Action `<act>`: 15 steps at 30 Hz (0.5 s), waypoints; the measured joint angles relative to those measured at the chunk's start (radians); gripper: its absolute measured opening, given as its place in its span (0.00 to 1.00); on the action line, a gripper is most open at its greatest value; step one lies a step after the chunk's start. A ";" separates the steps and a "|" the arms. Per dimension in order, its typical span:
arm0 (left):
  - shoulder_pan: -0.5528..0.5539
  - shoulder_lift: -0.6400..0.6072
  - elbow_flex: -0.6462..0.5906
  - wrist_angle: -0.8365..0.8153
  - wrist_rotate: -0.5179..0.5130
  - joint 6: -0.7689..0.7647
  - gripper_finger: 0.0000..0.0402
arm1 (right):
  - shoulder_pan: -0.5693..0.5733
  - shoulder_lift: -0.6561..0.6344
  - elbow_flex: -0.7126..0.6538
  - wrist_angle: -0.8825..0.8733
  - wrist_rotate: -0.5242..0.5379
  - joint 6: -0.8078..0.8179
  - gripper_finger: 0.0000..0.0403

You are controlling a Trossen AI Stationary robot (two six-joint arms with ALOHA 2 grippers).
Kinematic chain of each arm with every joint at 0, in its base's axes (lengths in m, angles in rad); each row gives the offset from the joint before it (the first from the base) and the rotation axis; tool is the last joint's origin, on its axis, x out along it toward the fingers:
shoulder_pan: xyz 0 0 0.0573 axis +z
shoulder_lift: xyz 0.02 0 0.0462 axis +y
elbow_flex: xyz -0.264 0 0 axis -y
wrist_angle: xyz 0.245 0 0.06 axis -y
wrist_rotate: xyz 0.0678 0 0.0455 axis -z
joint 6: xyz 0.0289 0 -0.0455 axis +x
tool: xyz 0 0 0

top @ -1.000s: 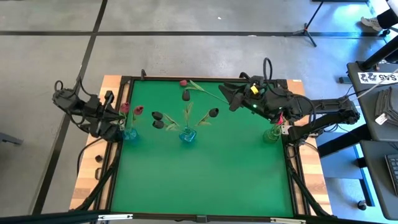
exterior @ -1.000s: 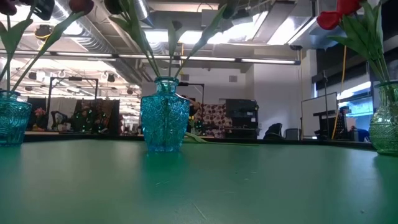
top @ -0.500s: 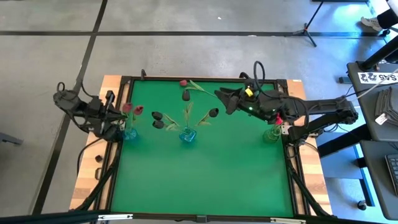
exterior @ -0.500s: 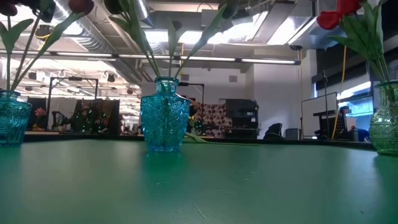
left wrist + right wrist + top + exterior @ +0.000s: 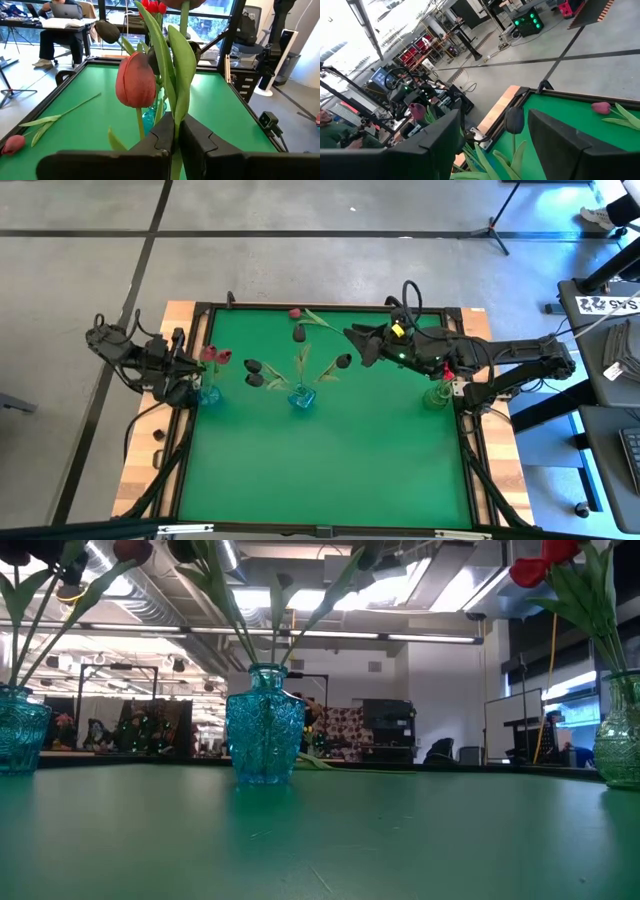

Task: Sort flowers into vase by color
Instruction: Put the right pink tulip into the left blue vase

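Three vases stand in a row on the green table. At the table's left edge my left gripper [image 5: 196, 370] is shut on a flower stem just above the left blue vase [image 5: 208, 394], where two pink-maroon heads [image 5: 216, 355] stand close together. The middle blue vase [image 5: 302, 398] holds several near-black flowers [image 5: 253, 366]. The right green vase [image 5: 436, 395] holds a red flower [image 5: 449, 372]. A loose pink flower [image 5: 294, 312] lies by the far edge. My right gripper [image 5: 350, 333] hangs open and held high over that flower's stem end. My left gripper pinches a green stem and its leaf [image 5: 175, 122] between its two fingers, well below the head. The fingers [image 5: 162, 136] come in about level from the table's left and lie across the stem. The flower stands upright. In the low view two stems [image 5: 35, 635] rise out of the left vase.
Another pink-maroon tulip head [image 5: 136, 80] stands right beside the held stem. The black table frame [image 5: 190, 430] rings the green mat, whose near half is bare. A person sits at a desk [image 5: 60, 20] beyond the far edge.
My right gripper has turned a little, and its fingertips have swung toward the table's left over the loose flower's stem. It has stayed open.
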 joint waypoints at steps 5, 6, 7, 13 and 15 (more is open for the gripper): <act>0.000 0.000 0.000 -0.003 0.000 -0.017 0.05 | -0.001 0.000 0.000 -0.025 0.000 -0.001 0.58; 0.000 0.000 0.000 -0.003 0.000 -0.023 0.06 | -0.001 0.000 0.000 -0.029 0.000 -0.001 0.58; 0.000 0.000 0.000 -0.003 0.002 -0.042 0.06 | -0.001 0.000 0.000 -0.033 0.000 -0.001 0.58; 0.000 0.019 0.000 -0.020 0.073 -0.173 0.06 | -0.001 0.000 0.000 -0.043 0.000 -0.021 0.58; 0.000 0.020 0.000 -0.037 0.094 -0.208 0.06 | -0.001 0.000 0.000 -0.043 0.005 -0.027 0.58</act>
